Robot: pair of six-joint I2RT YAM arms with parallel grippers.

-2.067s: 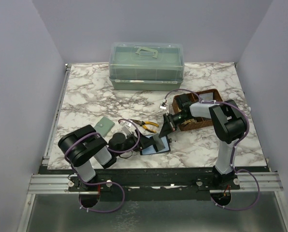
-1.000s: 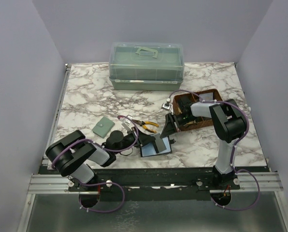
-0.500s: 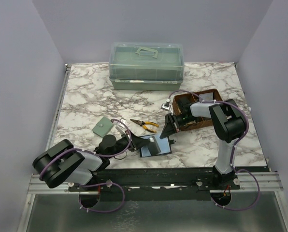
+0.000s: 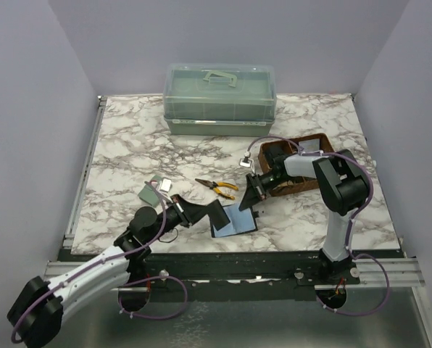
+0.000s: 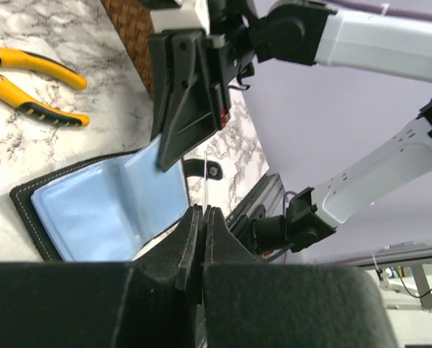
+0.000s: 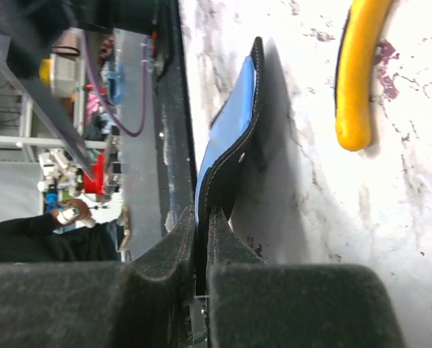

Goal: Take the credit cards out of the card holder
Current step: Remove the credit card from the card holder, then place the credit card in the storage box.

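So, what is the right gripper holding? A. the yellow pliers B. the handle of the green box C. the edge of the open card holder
C: the right gripper is shut on the lifted flap of the card holder; the pliers lie apart from it.

Plain lavender walls [image 4: 27, 109] close in the left, far and right sides, evenly lit, with only soft shadows. They surround a square table [image 4: 129, 145] topped in a white marble pattern with grey veins. Along its near edge runs a black rail [image 4: 71, 274], and nearer still lies a dull grey metal surface [image 4: 223, 326].
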